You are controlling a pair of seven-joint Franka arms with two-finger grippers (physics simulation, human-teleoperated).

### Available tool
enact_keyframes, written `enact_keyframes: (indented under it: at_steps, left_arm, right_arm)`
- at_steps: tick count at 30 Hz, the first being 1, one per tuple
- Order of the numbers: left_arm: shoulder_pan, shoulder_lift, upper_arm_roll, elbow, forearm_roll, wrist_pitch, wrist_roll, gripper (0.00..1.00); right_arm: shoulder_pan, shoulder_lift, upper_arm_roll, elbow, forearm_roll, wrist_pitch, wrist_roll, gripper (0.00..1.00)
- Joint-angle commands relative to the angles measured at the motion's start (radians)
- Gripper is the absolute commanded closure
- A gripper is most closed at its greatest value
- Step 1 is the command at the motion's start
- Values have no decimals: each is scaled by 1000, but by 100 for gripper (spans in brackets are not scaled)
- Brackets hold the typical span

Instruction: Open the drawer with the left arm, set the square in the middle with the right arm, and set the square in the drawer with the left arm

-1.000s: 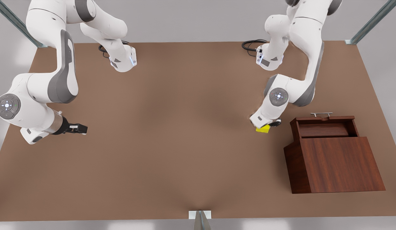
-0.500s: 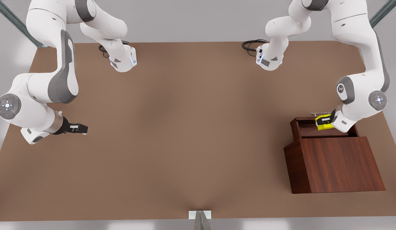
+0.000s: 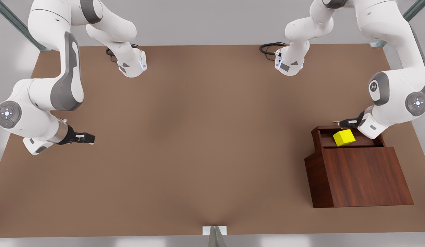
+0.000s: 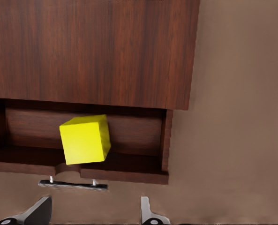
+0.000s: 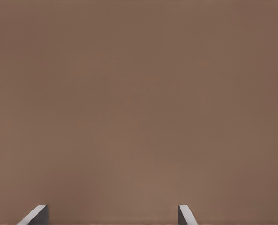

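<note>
Waiting at the front view's left, the right hand (image 3: 90, 138) hovers over bare worktop (image 3: 198, 137) with fingers apart, clear of the job. At the right, the square (image 3: 344, 137) sits in the open drawer (image 3: 327, 140); the left hand (image 3: 346, 121) is spread empty above the handle (image 4: 73, 184), so placement looks done. No readable writing or labels.

The cabinet (image 4: 92, 51) runs off the left wrist view's edge, and its top hides the drawer's (image 3: 349, 139) rear.

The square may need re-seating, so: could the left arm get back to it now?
Probably yes: the square sits uncovered in the open drawer, the left gripper open just over it.
</note>
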Motion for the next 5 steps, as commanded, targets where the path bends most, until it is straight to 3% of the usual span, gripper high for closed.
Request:
enact_keyframes:
  at_steps: [1, 3, 5]
  left_arm:
    - [-9, 1, -11, 34, 7, -22, 0, 0]
    - [-75, 7, -21, 150, 20, -102, -1, 0]
    - [-80, 9, -22, 164, 17, -107, -3, 0]
  right_arm:
    - [0, 0, 0, 0, 0, 0, 0, 0]
    - [0, 0, 0, 0, 0, 0, 0, 0]
    - [1, 0, 0, 0, 0, 0, 0, 0]
